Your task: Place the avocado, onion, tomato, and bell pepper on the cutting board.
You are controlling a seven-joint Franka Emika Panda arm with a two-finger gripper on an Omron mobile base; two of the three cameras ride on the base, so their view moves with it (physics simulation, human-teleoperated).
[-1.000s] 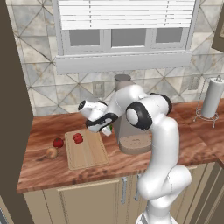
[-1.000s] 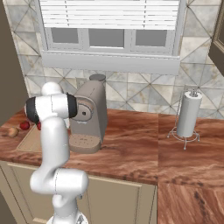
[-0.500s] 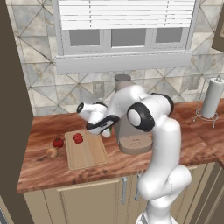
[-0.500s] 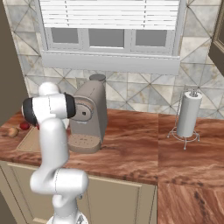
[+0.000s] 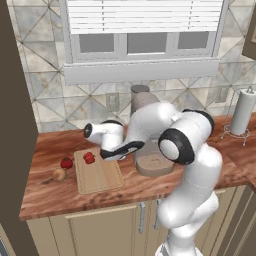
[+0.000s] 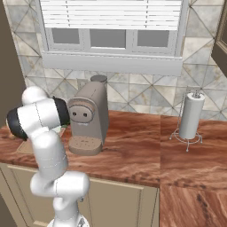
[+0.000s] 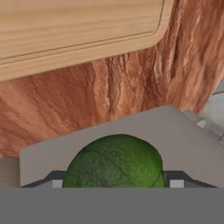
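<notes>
- Closed on the avocado (image 7: 114, 161): green fruit sitting right between the finger tips of the gripper (image 7: 114, 183), lifted above the counter (image 5: 45, 195) just off a rounded corner of the cutting board (image 5: 102, 177).
- Done so far, by the look of it: one red item (image 5: 89, 158) resting on the board near its back edge.
- Left to do: avocado not yet set down; onion (image 5: 59, 174) lying on the counter beside the board's left edge; second red item (image 5: 66, 163) also off the board, just behind the onion.
- Which red one is tomato and which pepper: cannot tell.
- Count: one avocado, one onion, two red items, one board.
- Also on the counter: one coffee machine (image 6: 88, 116), one paper towel roll (image 6: 191, 116) toward the right end.
</notes>
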